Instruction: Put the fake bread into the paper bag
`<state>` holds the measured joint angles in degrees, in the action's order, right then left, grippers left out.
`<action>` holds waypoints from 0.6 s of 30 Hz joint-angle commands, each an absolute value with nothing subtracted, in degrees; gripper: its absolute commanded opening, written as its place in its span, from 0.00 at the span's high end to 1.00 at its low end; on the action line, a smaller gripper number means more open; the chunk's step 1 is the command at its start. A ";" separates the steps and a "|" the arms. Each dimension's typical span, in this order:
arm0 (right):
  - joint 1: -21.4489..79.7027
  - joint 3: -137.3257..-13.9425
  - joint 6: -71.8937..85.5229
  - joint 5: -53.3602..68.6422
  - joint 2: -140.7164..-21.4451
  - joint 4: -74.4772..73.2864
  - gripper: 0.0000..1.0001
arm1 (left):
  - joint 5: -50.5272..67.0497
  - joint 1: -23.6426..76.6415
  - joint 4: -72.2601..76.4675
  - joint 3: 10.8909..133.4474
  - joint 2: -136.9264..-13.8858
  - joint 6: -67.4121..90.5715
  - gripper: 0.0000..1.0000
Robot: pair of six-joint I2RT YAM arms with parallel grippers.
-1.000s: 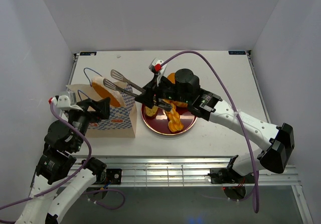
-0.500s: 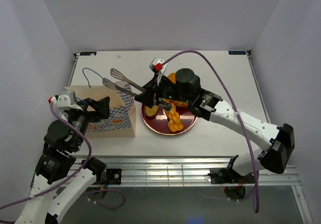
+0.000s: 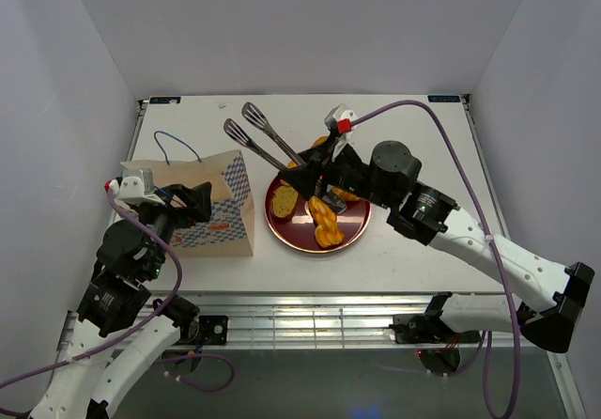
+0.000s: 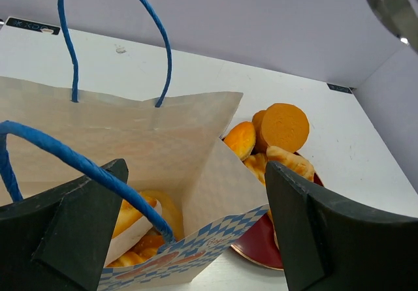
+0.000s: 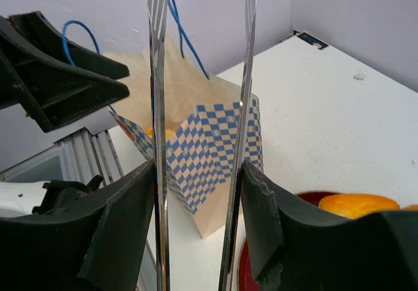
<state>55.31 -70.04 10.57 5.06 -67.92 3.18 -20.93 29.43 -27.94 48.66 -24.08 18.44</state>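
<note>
1. A second ago a long loaf hung in the tongs [image 3: 254, 114] over the paper bag [image 3: 221, 214]. Now the blades are bare, and the left wrist view shows golden fake bread [image 4: 140, 222] lying at the bottom of the bag.
2. The right pincer [image 5: 199, 170] is clamped on the two arms of the tongs. The blades stand apart with nothing between them. They have swung away from the bag's mouth and now point up over the far-left side of the plate [image 3: 296, 236].
3. The left pincer [image 4: 196, 167] gapes wide with the bag's near rim between its fingers. I cannot tell whether they press the paper.
4. More bread waits on the dark red plate just beside the bag on the desk [image 3: 413, 137]: a braided stick [image 3: 326, 224], some slices and rounder pieces.
5. I'd say one more piece is home and the job is partway done. The tongs look ready for another pick from the plate.
</note>
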 commanded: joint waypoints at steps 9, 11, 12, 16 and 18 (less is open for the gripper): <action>54.32 -52.22 16.25 -15.54 -54.94 3.25 0.40 | -21.45 29.62 -25.14 47.46 -24.61 17.84 0.04; 53.79 -48.79 18.01 -17.22 -52.57 1.59 0.40 | -21.27 29.62 -24.87 47.20 -24.61 17.93 0.04; 53.70 -47.91 18.54 -19.31 -51.78 0.80 0.40 | -21.18 29.62 -24.79 47.20 -24.61 17.93 0.04; 52.65 -44.22 20.13 -23.20 -48.78 -4.30 0.40 | -21.01 29.62 -24.61 47.29 -24.79 17.93 0.04; 52.38 -42.81 20.56 -25.21 -47.55 -7.29 0.40 | -20.92 29.62 -24.52 47.11 -24.79 17.93 0.04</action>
<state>52.84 -43.70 18.48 -19.03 -49.78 -5.13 -21.23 29.43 -25.39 47.42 -24.27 18.06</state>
